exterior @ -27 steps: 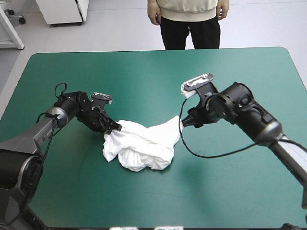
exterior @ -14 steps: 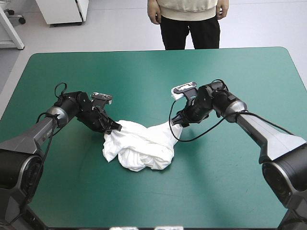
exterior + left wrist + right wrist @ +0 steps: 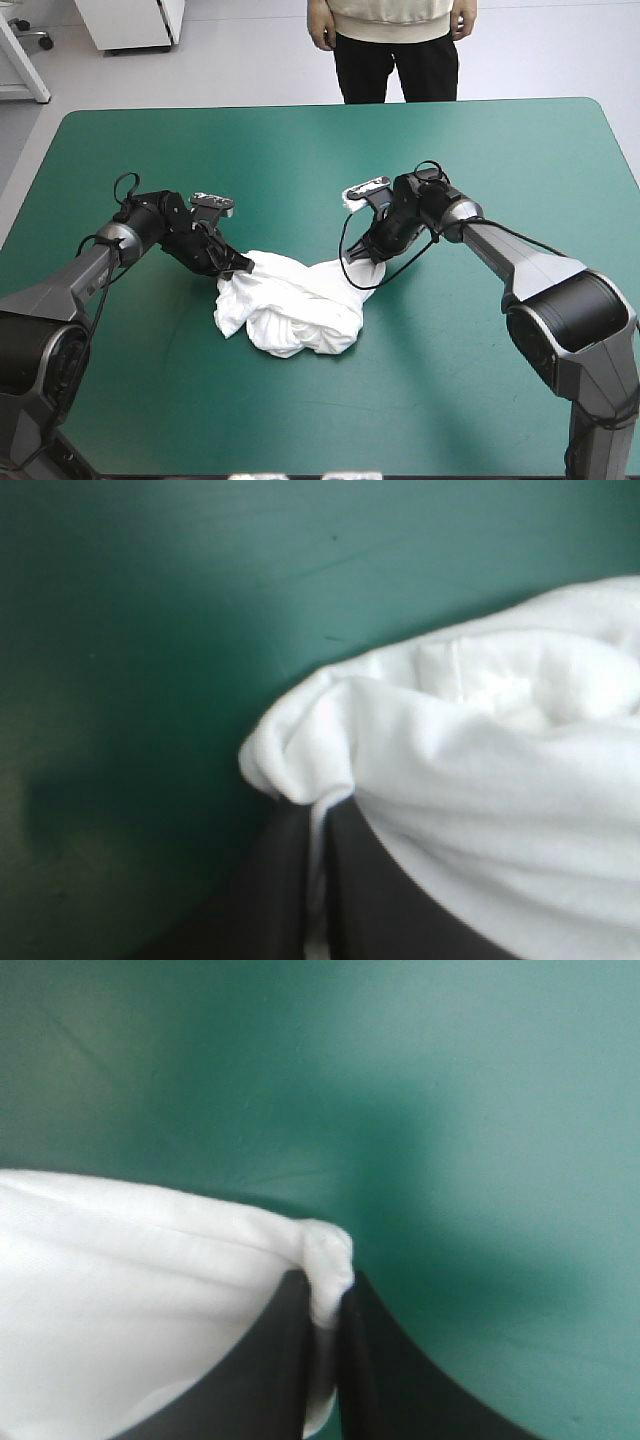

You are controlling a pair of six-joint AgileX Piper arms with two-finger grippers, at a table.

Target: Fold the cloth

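- The T-shirt [image 3: 290,312] lies as a crumpled white heap on the teal-green cover [image 3: 300,420], a little left of the table's middle. Its rounded bulk bulges toward the near edge.
- The heap is wider than it is deep, so its long axis runs left to right. The right end narrows to a tongue that points toward the far right.
- The left gripper [image 3: 243,265] sits at the heap's far-left corner, its black fingers pressed together on a fold. In the left wrist view, a thin white strip is squeezed between them [image 3: 318,880], and the T-shirt [image 3: 480,780] billows just ahead.
- The right gripper [image 3: 362,256] is clamped on the tip of the tongue. In the right wrist view, a small nub of the T-shirt [image 3: 130,1280] pokes out past its fingertips [image 3: 325,1360].
- Both grippers stand on the heap's far side, roughly level with each other, and the cloth dips between them.
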